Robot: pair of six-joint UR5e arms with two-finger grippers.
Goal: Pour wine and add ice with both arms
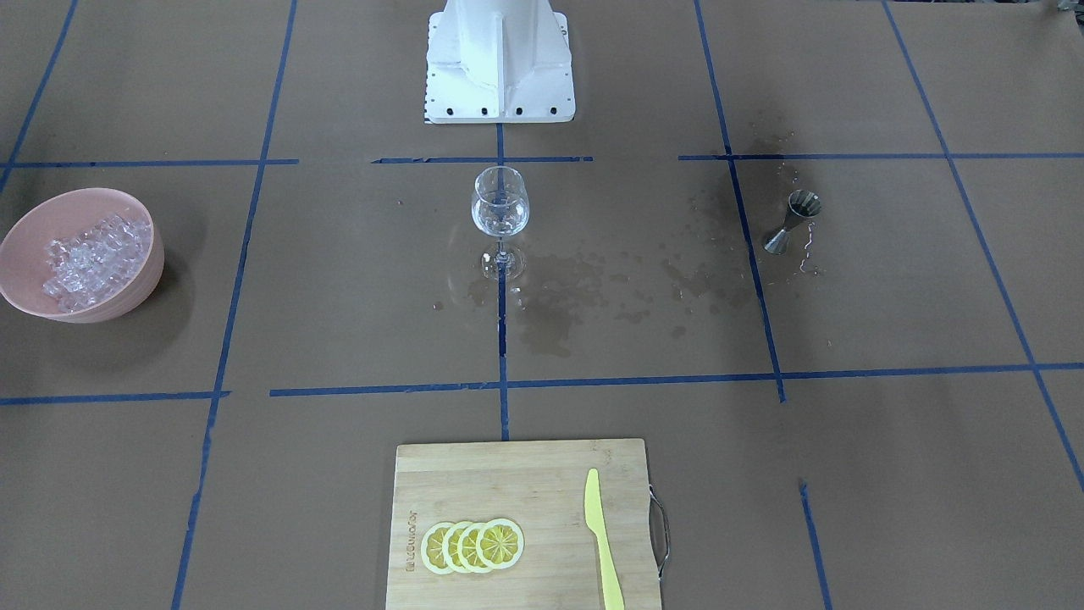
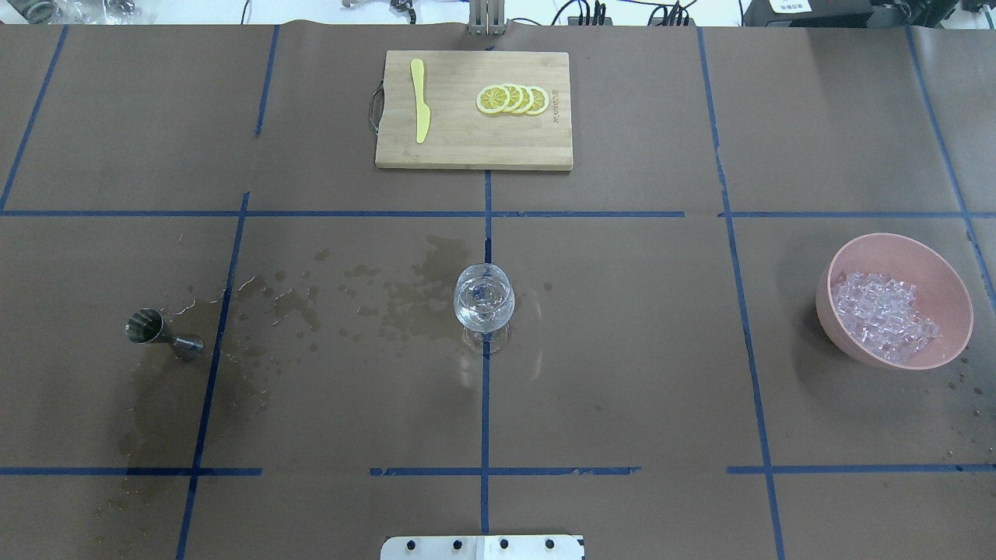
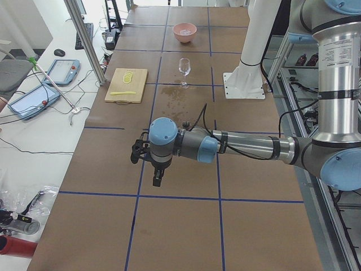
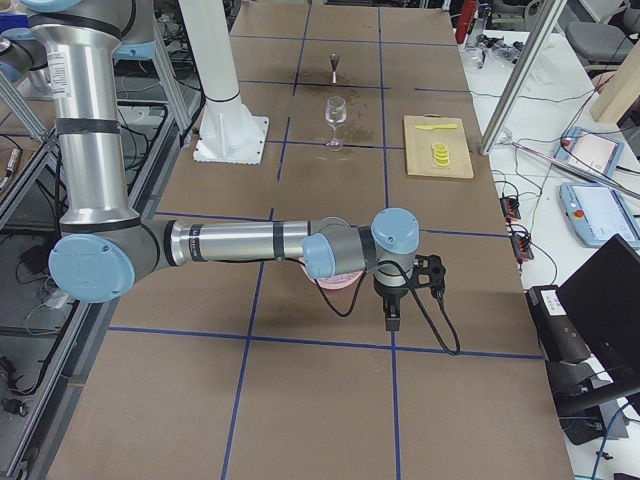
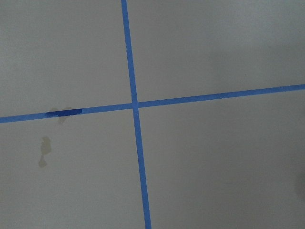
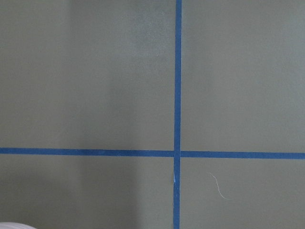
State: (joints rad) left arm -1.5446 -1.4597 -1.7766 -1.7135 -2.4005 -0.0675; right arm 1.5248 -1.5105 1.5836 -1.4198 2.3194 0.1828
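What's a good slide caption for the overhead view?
Wine glass mid-table, jigger at left, pink bowl of ice at right, lemon slices on cutting board beyond.

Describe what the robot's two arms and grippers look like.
The left arm and right arm are silver-grey tubes with light-blue joint caps and black bands. Black cables loop at the wrists, by the black left gripper and right gripper.

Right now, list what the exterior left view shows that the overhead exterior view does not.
Only exterior left: the left arm, its end effector hanging over the table, and tablets off to the side. Only overhead exterior: the ice as separate cubes and four distinct lemon slices. Both: the wine glass, pink bowl, cutting board and wet patches.
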